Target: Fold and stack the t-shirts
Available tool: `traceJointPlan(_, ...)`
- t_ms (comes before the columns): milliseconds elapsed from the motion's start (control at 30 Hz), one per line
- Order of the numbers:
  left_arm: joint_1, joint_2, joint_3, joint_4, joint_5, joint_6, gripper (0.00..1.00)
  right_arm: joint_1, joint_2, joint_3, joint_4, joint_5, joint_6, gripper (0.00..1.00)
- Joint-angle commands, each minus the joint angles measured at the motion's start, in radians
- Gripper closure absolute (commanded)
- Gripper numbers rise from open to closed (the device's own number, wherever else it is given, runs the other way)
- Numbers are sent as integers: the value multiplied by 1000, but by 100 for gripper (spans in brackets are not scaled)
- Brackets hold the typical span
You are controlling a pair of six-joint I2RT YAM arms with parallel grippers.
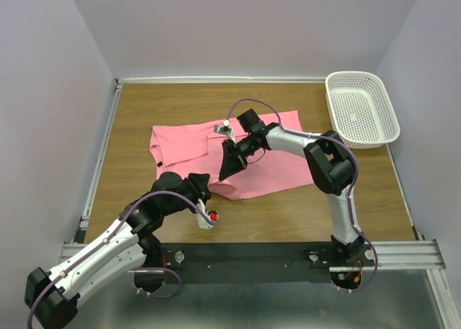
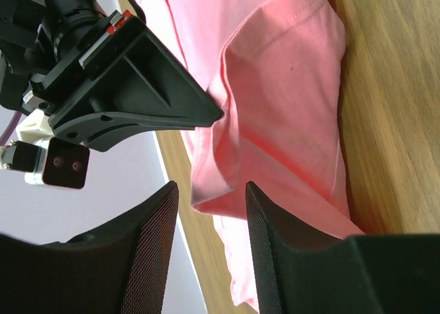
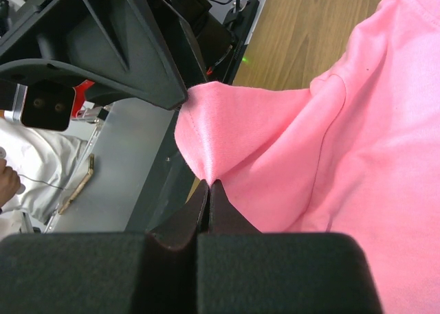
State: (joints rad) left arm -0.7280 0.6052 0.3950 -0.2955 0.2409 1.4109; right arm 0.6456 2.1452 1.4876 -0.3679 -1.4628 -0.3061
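Cloth of one salmon-pink t-shirt (image 1: 277, 167) lies spread across the middle of the wooden table (image 1: 137, 199) in the top view, its near edge rumpled. The right gripper (image 1: 222, 175) reaches down to that near edge from the far side. The left gripper (image 1: 205, 185) sits just beside it on the near side. A white mesh basket (image 1: 390, 127) stands at the far right corner, well apart from the shirt.

From the left wrist, the left gripper (image 2: 210, 225) has its jaws partway apart and grips nothing; a lifted fold of the t-shirt (image 2: 289, 121) hangs at the mouth of the gap. The right gripper (image 2: 216, 115) touches the cloth just above.

From the right wrist, the right gripper (image 3: 208, 203) is closed tight, pinching a raised peak of the t-shirt (image 3: 275, 163). The left gripper (image 3: 175, 94) is just beside that peak
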Motion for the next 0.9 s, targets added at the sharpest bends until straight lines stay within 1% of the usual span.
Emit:
traceJointPlan(0,-7,1,-7,53,-22,30,53,-8,12,26,-16,-172,4,99)
traceJointPlan(33,-7,2,-5,64,-23,31,56,-8,12,26,-17,-174,4,99)
traceJointPlan(67,-7,1,-2,68,-17,31,64,-8,13,26,-17,-174,4,99)
traceJointPlan(100,-7,1,1,71,-14,31,67,-8,13,26,-17,-174,4,99)
traceJointPlan(133,-7,1,4,73,-6,30,73,-8,13,23,-17,-171,4,99)
traceJointPlan(233,-7,8,7,73,4,23,80,-8,18,28,-17,-171,7,99)
traceJointPlan(333,-7,5,2,78,26,10,85,-8,16,28,-17,-169,9,99)
traceJointPlan(433,-7,-5,-1,84,49,-12,100,-8,18,28,-16,-163,9,99)
traceJointPlan(533,-7,-15,1,81,64,-35,100,-8,22,30,-16,-150,15,96)
traceJointPlan(567,-7,-16,5,72,69,-52,100,-6,18,30,-17,-130,16,89)
traceJointPlan(600,-7,-18,8,61,72,-61,100,-9,13,34,-17,-113,24,85)
traceJointPlan(633,-7,-19,10,61,75,-70,100,-9,9,34,-19,-93,25,76)
traceJointPlan(667,-7,-22,13,47,78,-81,100,-15,-5,34,-17,-44,27,52)
traceJointPlan(700,-7,-25,21,39,86,-104,100,-18,-37,33,-17,-7,30,43)
traceJointPlan(733,-7,-27,24,20,90,-113,100,-32,-62,28,-22,30,32,38)
traceJointPlan(767,-7,-36,33,12,103,-124,100,-43,-88,17,-22,115,25,30)
traceJointPlan(800,-7,-41,38,1,113,-139,100,-55,-119,7,-23,166,16,27)
traceJointPlan(833,-7,-47,44,-10,123,-164,100,-67,-192,-4,-29,220,-20,27)
traceJointPlan(867,-7,-56,48,-31,135,-174,100,-92,-227,-32,-64,334,-63,21)
